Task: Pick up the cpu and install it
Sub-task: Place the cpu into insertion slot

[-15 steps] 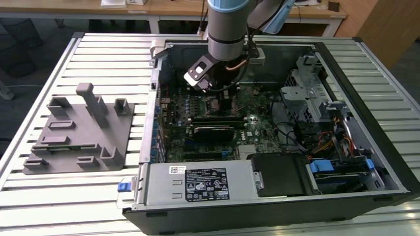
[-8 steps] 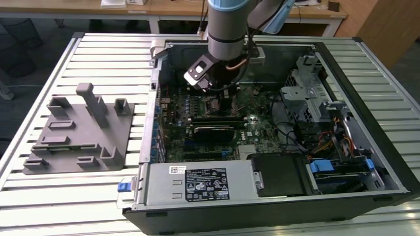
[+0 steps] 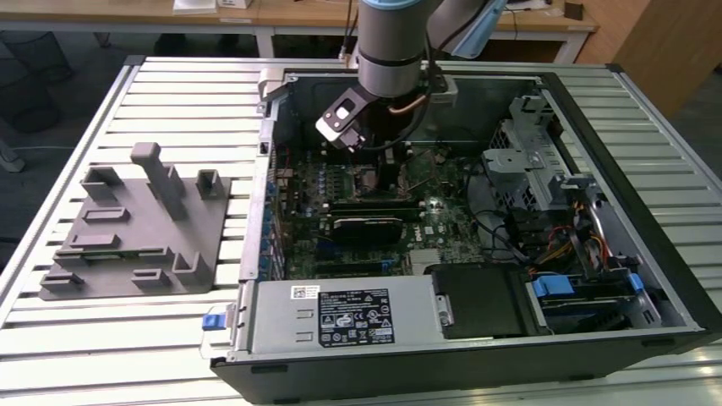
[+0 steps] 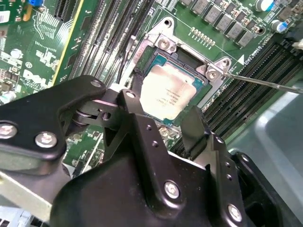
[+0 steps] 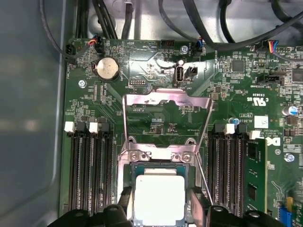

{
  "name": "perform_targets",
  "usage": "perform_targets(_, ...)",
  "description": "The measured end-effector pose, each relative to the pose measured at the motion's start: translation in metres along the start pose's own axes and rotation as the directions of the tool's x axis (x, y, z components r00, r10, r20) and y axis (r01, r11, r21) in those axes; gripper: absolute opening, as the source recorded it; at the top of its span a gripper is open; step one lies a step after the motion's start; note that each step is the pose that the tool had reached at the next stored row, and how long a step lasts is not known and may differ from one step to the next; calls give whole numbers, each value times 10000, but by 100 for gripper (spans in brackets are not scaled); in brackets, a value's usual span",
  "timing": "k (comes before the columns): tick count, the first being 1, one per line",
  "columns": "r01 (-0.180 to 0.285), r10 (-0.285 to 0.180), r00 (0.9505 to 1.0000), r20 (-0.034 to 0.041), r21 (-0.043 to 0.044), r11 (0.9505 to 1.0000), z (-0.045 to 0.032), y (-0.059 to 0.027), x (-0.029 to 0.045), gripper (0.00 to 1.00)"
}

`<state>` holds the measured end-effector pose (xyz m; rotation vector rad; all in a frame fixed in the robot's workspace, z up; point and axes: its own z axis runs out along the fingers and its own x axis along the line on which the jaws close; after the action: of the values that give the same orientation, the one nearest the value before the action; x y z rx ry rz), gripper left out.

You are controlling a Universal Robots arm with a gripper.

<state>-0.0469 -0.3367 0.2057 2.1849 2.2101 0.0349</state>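
Pale wooden desks [image 3: 293, 13] are standing along the back of the room behind a slatted, pale metal table [image 3: 101, 347]. A grey moulded plastic fixture plate with upright blocks [image 3: 135, 228] is lying towards the table's edge at the exterior view's left. Beside it, a black steel computer tower case [image 3: 474, 372] is lying open on its side and taking up most of the table.

Inside the case, a glossy green motherboard [image 5: 113, 99] is covering the floor. A dull silver power supply box with a printed label [image 3: 338, 313] is sitting along the case's near wall, and blue-tabbed drive bays [image 3: 553, 283] are sitting in its near corner at the exterior view's right. Bundled black cables [image 5: 213, 28] are running along the board's edge. A round silver coin cell [image 5: 107, 69] and rows of long black memory slots [image 5: 90, 165] are sitting on the board.

The grey and blue robot arm [image 3: 390, 42] is reaching down into the far half of the case. The cpu [image 5: 159, 198], a flat square chip with a matt silver top, is lying level inside the black-framed socket [image 4: 147, 59]. The socket's bright steel load plate [image 5: 165, 99] is standing flipped open, and its thin wire lever [image 4: 265, 82] is sticking out to one side.

The black metal gripper [image 4: 166, 108] is straddling the cpu on two opposite edges. Whether it is clasping the chip or has let go cannot be told.
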Motion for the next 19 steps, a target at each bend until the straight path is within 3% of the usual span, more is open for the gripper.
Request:
perform_targets(3, 0, 0, 10000, 0, 1, 10000, -34, 1, 0, 52)
perform_targets(6, 0, 0, 10000, -1, 0, 10000, -61, 2, 0, 35)
perform_targets(8, 0, 0, 10000, 0, 0, 10000, -81, 3, -1, 35)
perform_targets(13, 0, 0, 10000, -1, 0, 10000, -131, 5, -1, 11)
perform_targets(19, 0, 0, 10000, 0, 1, 10000, -180, 7, -1, 11)
